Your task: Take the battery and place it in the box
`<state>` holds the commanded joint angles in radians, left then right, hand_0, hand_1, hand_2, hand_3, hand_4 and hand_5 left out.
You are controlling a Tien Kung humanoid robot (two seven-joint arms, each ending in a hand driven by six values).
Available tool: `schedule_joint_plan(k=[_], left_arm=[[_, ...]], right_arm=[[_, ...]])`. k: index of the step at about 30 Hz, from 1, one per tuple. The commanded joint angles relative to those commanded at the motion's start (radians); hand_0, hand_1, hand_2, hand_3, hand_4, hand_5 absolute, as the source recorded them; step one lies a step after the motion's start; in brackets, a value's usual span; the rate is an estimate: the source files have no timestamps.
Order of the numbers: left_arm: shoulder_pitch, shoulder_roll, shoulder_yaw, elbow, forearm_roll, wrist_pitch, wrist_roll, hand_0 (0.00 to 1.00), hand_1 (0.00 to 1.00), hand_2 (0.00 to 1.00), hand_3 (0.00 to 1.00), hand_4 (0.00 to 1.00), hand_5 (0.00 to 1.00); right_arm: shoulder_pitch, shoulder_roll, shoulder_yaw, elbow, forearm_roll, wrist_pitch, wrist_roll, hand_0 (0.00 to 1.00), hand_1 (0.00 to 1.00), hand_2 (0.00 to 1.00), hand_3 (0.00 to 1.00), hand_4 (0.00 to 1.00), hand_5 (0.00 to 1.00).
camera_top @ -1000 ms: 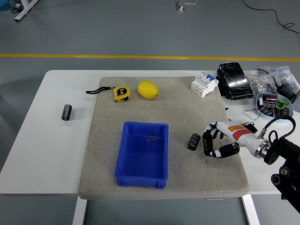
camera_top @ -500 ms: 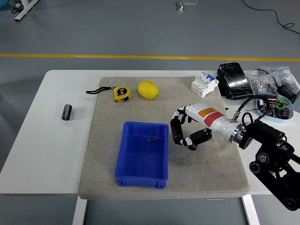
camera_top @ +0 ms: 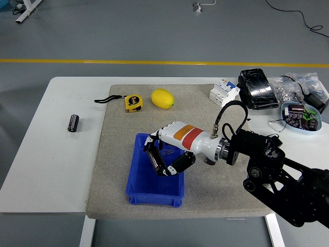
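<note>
Head view: right hand [camera_top: 167,154] over blue box [camera_top: 138,193], fingers [camera_top: 181,162] clamped round black battery [camera_top: 157,160], tilted. Risk: released from height, it could bounce out over the low wall.

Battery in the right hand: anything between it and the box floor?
Nothing visible blocks it. The right hand holds the battery directly over the blue box. Only a small dark item lies on the box floor near the far wall, partly behind the fingers.
</note>
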<state>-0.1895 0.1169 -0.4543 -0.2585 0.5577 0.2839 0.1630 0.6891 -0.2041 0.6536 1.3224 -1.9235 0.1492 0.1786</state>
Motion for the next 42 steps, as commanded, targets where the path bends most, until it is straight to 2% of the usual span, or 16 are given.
schedule_joint_plan(k=[4, 5, 12, 20, 22, 23, 29, 39, 42], left_arm=[[-0.007, 0.004, -0.008, -0.001, 0.031, -0.009, 0.002, 0.746, 0.707, 0.750, 0.634, 0.679, 0.658], [-0.007, 0.004, -0.010, -0.001, 0.033, -0.010, 0.003, 0.746, 0.706, 0.751, 0.635, 0.678, 0.658], [-0.006, 0.003, -0.020, -0.001, 0.047, -0.011, 0.006, 0.747, 0.702, 0.751, 0.633, 0.673, 0.656], [-0.004, 0.003, -0.017, -0.001, 0.042, -0.010, 0.006, 0.746, 0.702, 0.752, 0.633, 0.671, 0.655], [-0.004, 0.004, -0.016, -0.002, 0.041, -0.008, 0.006, 0.746, 0.702, 0.752, 0.633, 0.671, 0.655], [-0.003, 0.004, -0.015, -0.002, 0.040, -0.006, 0.005, 0.745, 0.702, 0.749, 0.630, 0.669, 0.657], [-0.005, 0.003, -0.017, -0.001, 0.051, -0.015, 0.011, 0.745, 0.701, 0.749, 0.631, 0.666, 0.658], [-0.003, 0.001, -0.005, -0.002, 0.038, -0.015, 0.010, 0.745, 0.703, 0.749, 0.632, 0.665, 0.660], [-0.001, 0.000, -0.007, -0.002, 0.039, -0.015, 0.010, 0.745, 0.703, 0.749, 0.631, 0.666, 0.660]], right_arm=[[-0.002, -0.008, -0.005, -0.006, 0.009, 0.016, -0.018, 0.524, 0.622, 0.825, 0.970, 0.998, 0.256], [-0.003, -0.009, -0.004, -0.006, 0.009, 0.015, -0.019, 0.569, 0.655, 0.884, 0.998, 0.998, 0.269], [-0.007, -0.010, 0.020, -0.004, 0.005, 0.005, -0.013, 0.569, 0.655, 0.879, 0.997, 0.998, 0.261], [-0.021, -0.018, 0.088, -0.026, -0.027, -0.029, -0.016, 0.558, 0.647, 0.858, 0.972, 0.998, 0.257], [-0.030, -0.020, 0.116, -0.044, -0.048, -0.042, -0.036, 0.558, 0.647, 0.858, 0.972, 0.998, 0.257], [-0.036, -0.020, 0.130, -0.058, -0.048, -0.050, -0.041, 0.556, 0.642, 0.846, 0.927, 0.998, 0.299], [-0.072, -0.025, 0.167, -0.130, -0.068, -0.090, -0.054, 0.551, 0.640, 0.837, 0.907, 0.998, 0.310], [-0.138, -0.065, 0.200, -0.210, -0.018, -0.115, -0.038, 0.550, 0.639, 0.834, 0.901, 0.998, 0.313], [-0.151, -0.061, 0.211, -0.233, -0.009, -0.123, -0.036, 0.540, 0.636, 0.822, 0.892, 0.998, 0.313]])
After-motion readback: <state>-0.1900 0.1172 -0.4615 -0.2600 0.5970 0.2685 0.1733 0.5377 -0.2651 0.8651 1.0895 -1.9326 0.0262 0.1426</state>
